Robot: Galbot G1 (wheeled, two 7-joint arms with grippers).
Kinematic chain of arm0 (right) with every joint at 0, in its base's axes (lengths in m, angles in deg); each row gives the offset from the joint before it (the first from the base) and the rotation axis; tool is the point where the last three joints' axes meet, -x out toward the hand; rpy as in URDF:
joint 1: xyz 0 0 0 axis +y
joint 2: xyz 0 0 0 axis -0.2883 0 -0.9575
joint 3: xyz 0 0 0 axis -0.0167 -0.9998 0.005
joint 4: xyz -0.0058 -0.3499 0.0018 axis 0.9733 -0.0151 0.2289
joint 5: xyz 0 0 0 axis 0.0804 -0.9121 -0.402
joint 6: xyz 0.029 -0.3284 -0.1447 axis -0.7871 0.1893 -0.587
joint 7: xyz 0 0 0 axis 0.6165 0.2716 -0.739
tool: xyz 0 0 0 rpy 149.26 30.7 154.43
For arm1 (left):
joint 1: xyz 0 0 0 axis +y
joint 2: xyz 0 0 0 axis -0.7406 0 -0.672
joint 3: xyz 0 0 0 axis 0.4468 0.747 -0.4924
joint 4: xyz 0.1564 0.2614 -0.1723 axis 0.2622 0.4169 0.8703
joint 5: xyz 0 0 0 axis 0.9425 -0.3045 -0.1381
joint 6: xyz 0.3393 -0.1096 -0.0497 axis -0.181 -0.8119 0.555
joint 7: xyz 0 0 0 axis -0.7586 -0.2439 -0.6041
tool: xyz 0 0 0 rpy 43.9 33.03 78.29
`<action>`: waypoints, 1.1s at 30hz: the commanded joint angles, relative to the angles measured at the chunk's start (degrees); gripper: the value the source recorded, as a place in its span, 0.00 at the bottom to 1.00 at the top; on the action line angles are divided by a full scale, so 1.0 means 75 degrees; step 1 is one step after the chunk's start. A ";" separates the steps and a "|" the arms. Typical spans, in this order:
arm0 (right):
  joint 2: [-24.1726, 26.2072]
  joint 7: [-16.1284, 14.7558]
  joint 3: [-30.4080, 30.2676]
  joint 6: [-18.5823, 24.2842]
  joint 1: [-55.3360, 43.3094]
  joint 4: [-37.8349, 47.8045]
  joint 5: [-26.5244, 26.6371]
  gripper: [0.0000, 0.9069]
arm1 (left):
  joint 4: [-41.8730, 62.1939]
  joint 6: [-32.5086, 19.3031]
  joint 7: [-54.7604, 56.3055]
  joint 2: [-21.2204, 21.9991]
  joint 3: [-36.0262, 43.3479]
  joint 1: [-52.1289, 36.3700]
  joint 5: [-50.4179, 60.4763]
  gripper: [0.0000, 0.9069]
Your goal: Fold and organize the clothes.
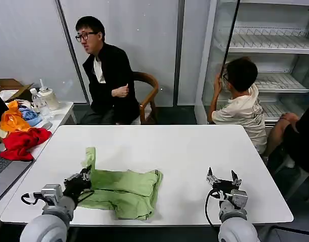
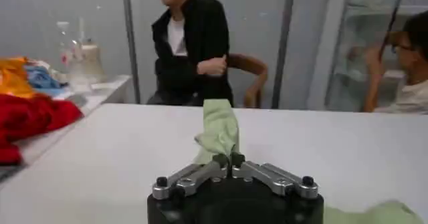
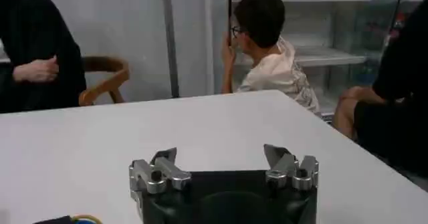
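The light green shirt (image 1: 125,191) lies on the white table (image 1: 184,151), partly folded into a rough rectangle, its layers doubled over and its edges uneven. One strip of it, a sleeve or corner, stands lifted from the table, pinched at its base by the left gripper (image 1: 84,177), whose fingers are clenched on the cloth; in the left wrist view the fingertips (image 2: 221,159) meet around the green strip, which rises just beyond them. The rest of the shirt spreads away from that gripper towards the table's middle and the robot's right. The right gripper (image 1: 223,178) hovers well apart from the shirt on the far side, jaws spread wide and holding nothing. As a judgement, the folding is under way but not finished: the raised part has yet to be laid over the body, and the bundle wants squaring. Beyond the left gripper, on a side table, sits a heap of red, orange and blue garments (image 1: 18,132).
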 commanded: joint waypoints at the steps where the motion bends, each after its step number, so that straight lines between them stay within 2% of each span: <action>1: 0.0004 0.0009 0.0037 -0.0004 0.0041 -0.0035 -0.0016 1.00 | -0.0104 -0.0001 -0.0045 0.0951 0.1078 -0.0039 0.0247 0.01; 5: 0.0014 0.0020 0.0054 -0.0004 0.0062 -0.0056 -0.0015 1.00 | -0.0030 -0.0005 -0.0052 0.1311 0.1399 -0.0054 0.0371 0.01; 12: 0.0013 0.0038 0.0041 -0.0030 0.0051 -0.0075 -0.0022 1.00 | 0.0050 -0.0015 -0.0064 0.1608 0.1694 -0.0067 0.0482 0.01; 33: -0.0045 0.0043 -0.0010 -0.0041 0.0041 -0.0054 -0.0071 1.00 | -0.0112 0.0000 -0.0051 0.1764 0.1976 -0.0022 0.0518 0.01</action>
